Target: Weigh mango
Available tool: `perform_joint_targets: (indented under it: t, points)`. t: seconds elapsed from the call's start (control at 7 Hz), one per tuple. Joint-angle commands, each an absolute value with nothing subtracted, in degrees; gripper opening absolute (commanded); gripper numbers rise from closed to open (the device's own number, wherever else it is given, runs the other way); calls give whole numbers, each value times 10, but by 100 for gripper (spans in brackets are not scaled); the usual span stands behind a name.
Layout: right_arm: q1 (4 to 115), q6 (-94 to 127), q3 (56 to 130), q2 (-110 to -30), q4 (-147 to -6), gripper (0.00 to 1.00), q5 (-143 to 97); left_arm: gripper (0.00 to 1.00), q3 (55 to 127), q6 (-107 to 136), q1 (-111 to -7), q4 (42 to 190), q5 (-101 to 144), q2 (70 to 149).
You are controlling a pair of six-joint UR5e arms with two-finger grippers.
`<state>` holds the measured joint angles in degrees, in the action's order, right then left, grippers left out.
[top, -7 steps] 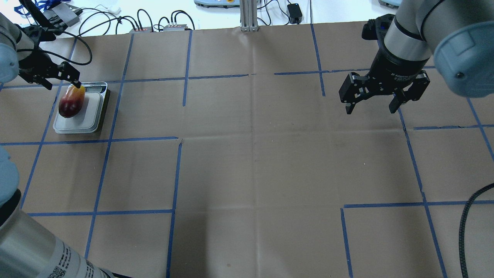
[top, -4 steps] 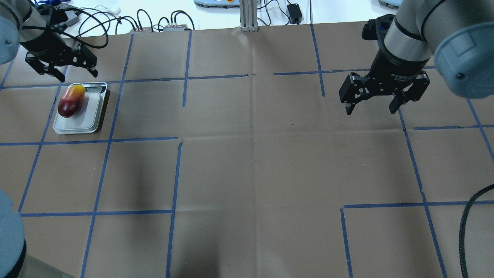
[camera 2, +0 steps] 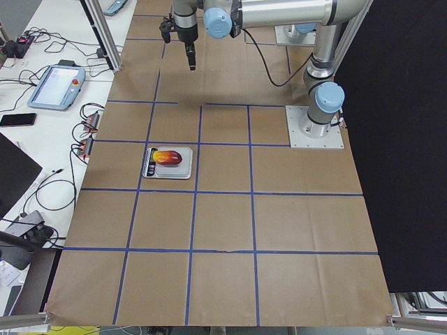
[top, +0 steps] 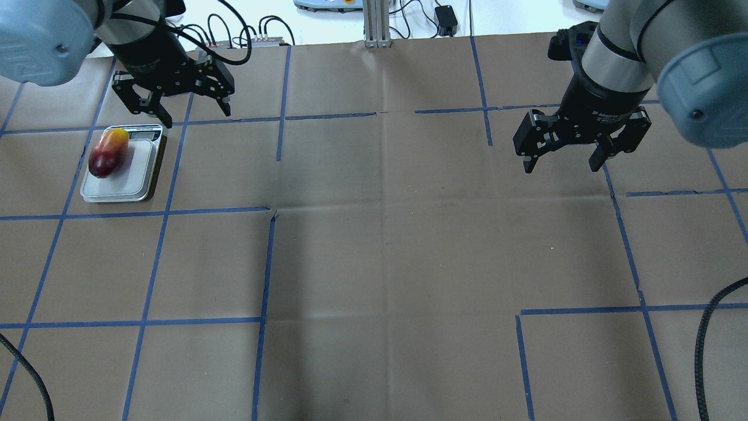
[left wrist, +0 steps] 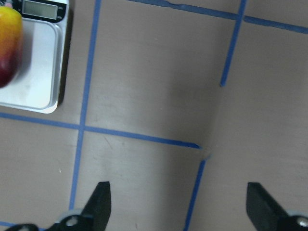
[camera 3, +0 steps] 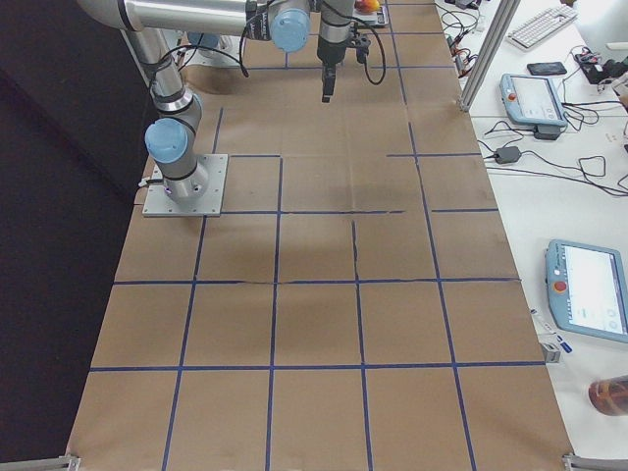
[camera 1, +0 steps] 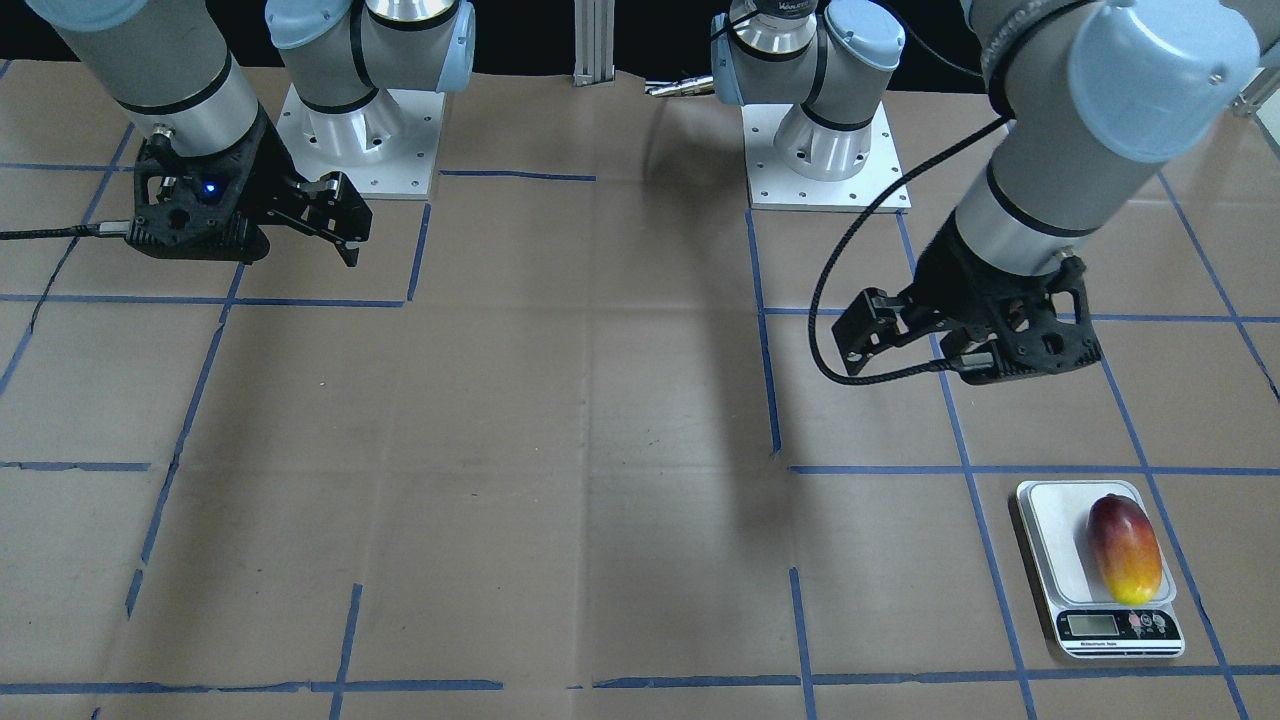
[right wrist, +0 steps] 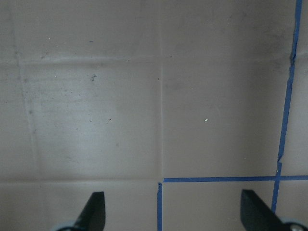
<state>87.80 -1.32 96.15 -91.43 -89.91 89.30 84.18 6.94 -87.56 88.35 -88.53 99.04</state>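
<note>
The mango lies lengthwise on the scale, toward the platform's left edge, with its yellow end beside the display. My left gripper hangs above the table beside the scale with fingers spread and empty, and my right gripper hangs equally spread and empty, well apart. I judge the placing done; the next move calls only for staying clear of the scale while its reading settles.

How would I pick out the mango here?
At the end of the table on the robot's left sits a small white scale. The mango lies on it: a glossy oval, dark red fading to yellow, the only fruit there.
</note>
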Motion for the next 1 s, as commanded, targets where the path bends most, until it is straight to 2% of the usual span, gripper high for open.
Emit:
perform_joint_targets:
  t: [0.0,0.14,0.86]
  points:
    - [878,-13,962,-914,-899,100,893,100,905,41,-891,888,-885,930]
    - [878,-13,962,-914,-899,100,893,100,917,13,-891,888,-891,911]
    - [878,-13,962,-914,-899,100,893,100,917,10,-892,888,-890,911]
